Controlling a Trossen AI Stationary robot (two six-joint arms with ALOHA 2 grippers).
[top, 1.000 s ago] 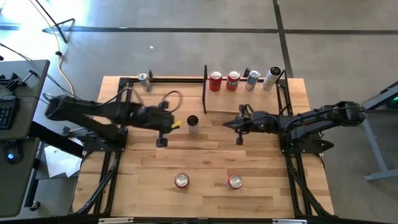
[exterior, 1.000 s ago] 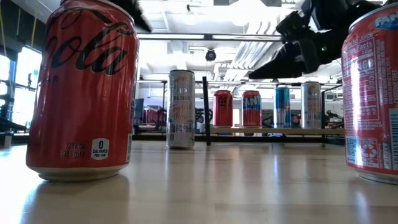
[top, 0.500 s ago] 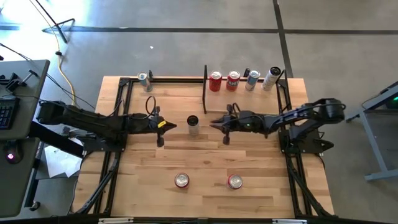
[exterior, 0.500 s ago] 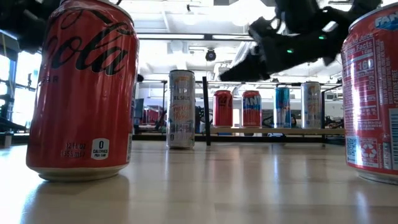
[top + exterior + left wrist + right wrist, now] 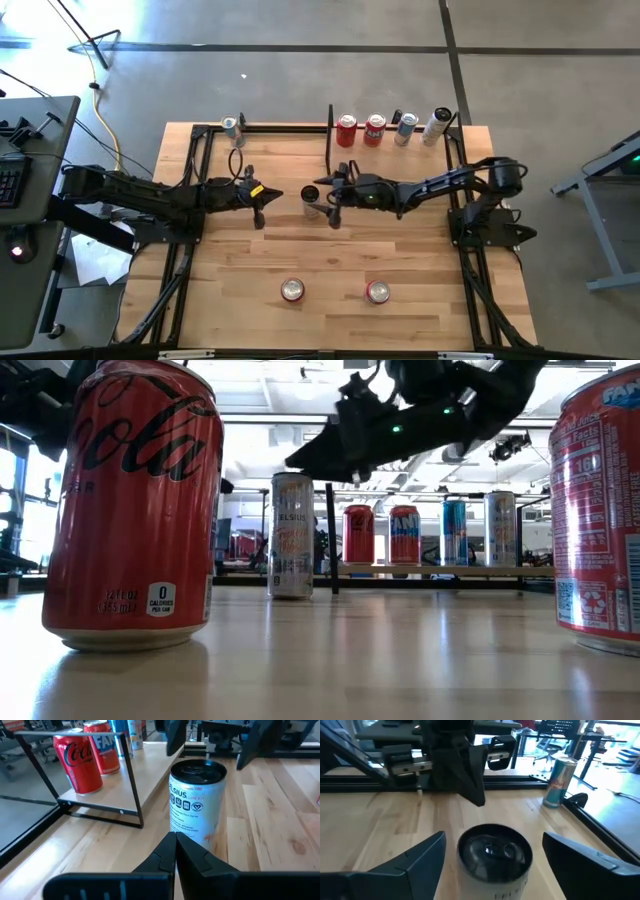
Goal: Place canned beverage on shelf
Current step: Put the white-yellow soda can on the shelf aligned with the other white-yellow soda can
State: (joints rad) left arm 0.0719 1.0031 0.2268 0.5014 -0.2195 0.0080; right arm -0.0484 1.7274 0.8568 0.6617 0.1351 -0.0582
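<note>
A white canned beverage point(image 5: 310, 200) with a dark top stands upright on the table, left of the shelf's black divider point(image 5: 329, 140). My right gripper point(image 5: 494, 840) is open. Its fingers stand on either side of the can's top point(image 5: 494, 851) without touching it. My left gripper point(image 5: 262, 195) is shut and points at the can point(image 5: 197, 800) from the table's left, a little way off. The shelf point(image 5: 392, 148) at the far edge holds several upright cans point(image 5: 405, 535).
Two red cans point(image 5: 291, 290) point(image 5: 377, 291) stand near the front edge and loom large in the low view. A slim blue-and-silver can point(image 5: 233, 127) stands at the far left. Black frame bars point(image 5: 200, 150) run along the table's sides.
My right gripper has travelled toward the table's left, from beside the shelf to the white can, and has opened, so its fingers now flank the can's top. My left arm has come lower and drawn back slightly, and its gripper stays left of the can. The can has not moved.
</note>
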